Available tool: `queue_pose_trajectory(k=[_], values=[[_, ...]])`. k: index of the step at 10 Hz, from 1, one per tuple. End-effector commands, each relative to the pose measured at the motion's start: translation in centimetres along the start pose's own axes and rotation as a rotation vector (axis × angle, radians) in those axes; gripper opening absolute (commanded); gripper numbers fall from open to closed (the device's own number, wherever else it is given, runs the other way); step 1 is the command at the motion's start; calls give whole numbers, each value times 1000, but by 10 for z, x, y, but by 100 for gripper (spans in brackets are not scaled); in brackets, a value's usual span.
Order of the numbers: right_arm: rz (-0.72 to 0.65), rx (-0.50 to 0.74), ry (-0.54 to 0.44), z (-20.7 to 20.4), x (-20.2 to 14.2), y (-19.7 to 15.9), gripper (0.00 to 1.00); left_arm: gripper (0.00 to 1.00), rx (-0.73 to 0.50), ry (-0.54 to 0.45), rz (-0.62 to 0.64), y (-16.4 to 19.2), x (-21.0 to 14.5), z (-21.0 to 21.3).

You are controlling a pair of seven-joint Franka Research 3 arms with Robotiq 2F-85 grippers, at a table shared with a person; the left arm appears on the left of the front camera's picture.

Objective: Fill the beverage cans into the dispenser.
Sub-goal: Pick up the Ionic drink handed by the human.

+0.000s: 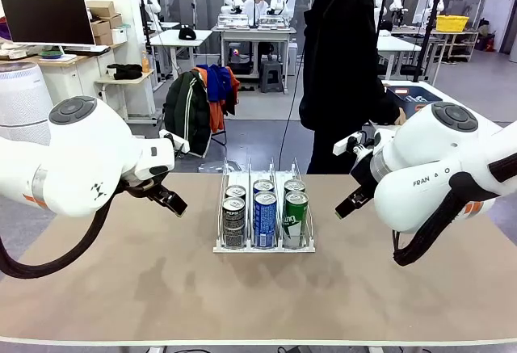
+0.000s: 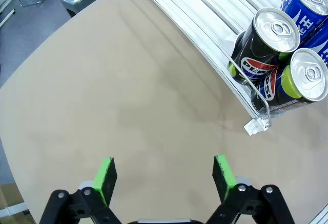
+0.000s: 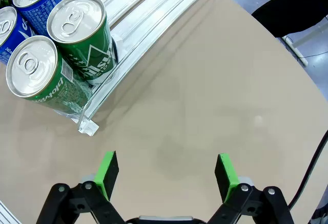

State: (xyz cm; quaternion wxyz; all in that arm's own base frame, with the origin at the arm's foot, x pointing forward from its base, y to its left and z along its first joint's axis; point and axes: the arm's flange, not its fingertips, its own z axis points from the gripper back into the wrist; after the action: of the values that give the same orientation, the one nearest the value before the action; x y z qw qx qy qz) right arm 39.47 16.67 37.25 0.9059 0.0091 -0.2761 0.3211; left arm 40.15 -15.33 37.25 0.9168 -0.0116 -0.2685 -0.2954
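Observation:
The dispenser [image 1: 220,250] stands at the table's middle, a white-based wire rack with three lanes. Each lane holds two beverage cans: black-grey cans [image 1: 233,216] on the left, blue cans [image 1: 265,217] in the middle, green cans [image 1: 296,216] on the right. My left gripper [image 1: 171,200] hovers open left of the rack, nothing between its green pads [image 2: 106,177]; the black cans [image 2: 266,44] lie up to its right in the left wrist view. My right gripper [image 1: 349,200] hangs open right of the rack; its wrist view shows the green cans [image 3: 82,39] and rack rail [image 3: 148,24].
A person in black [image 1: 343,62] stands at the far table edge behind the rack. Bare tan tabletop [image 1: 258,304] lies in front of and to both sides of the dispenser. Desks, chairs and other stations stand far behind.

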Motion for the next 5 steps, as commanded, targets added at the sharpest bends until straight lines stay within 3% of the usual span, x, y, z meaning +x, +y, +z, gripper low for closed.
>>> queue_pose_trajectory(k=[1,4,5], values=[[-1,0,0,0,0,0,100,100,1,0,3,1,0,0],[0,0,0,0,0,0,100,100,0,0,0,0,0,0],[-12,35,28,5,-7,-4,100,100,-70,32,-2,-3,-10,28]])
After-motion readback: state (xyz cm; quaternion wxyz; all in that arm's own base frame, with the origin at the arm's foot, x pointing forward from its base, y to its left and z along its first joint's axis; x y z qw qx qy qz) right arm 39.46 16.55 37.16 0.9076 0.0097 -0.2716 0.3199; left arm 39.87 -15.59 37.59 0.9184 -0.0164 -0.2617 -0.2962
